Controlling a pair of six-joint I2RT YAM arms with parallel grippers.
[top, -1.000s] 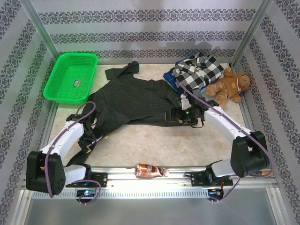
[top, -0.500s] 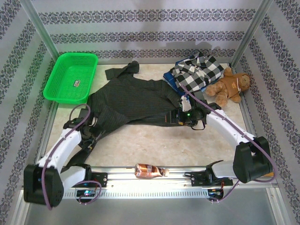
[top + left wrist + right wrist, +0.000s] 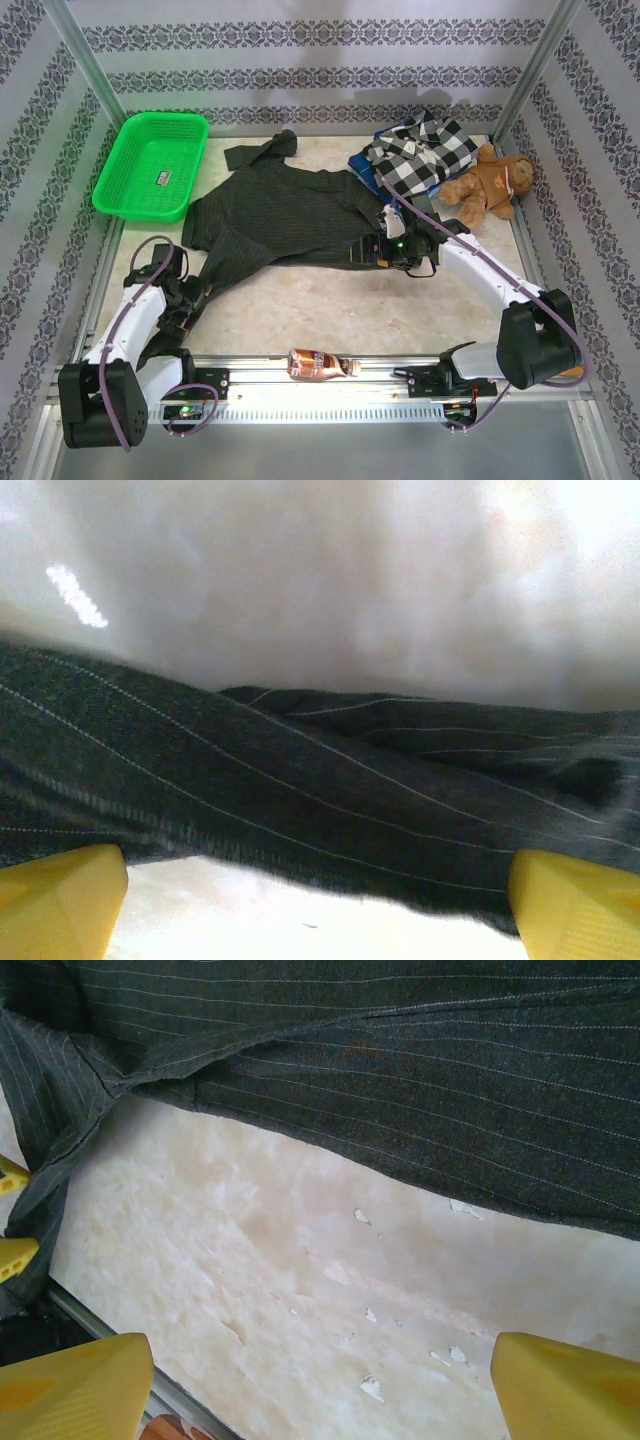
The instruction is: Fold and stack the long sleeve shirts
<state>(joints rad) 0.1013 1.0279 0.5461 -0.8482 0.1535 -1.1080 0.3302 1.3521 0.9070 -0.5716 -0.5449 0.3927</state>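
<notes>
My left claw (image 3: pixel 192 297) is wide open, low at the near left of the counter (image 3: pixel 330 300). In the left wrist view the claw (image 3: pixel 318 905) has a pinstriped sleeve of the dark shirt (image 3: pixel 300 800) lying across between the yellow tips, not gripped.

My right claw (image 3: pixel 368 250) is also wide open and holds nothing. It sits at the dark shirt's (image 3: pixel 280 215) near hem. The right wrist view shows the claw (image 3: pixel 320 1385) over bare counter, with the shirt (image 3: pixel 400 1050) edge just beyond.

The dark shirt is spread mid-counter, rumpled, with one sleeve trailing toward my left arm. The checked shirt (image 3: pixel 420 150) is bunched at the far right on top of a blue garment (image 3: pixel 362 165). A teddy bear (image 3: pixel 490 185) sits just beside them. A green basket (image 3: pixel 165 118) is at the far left. A bottle (image 3: pixel 318 364) lies on the near rail.
</notes>
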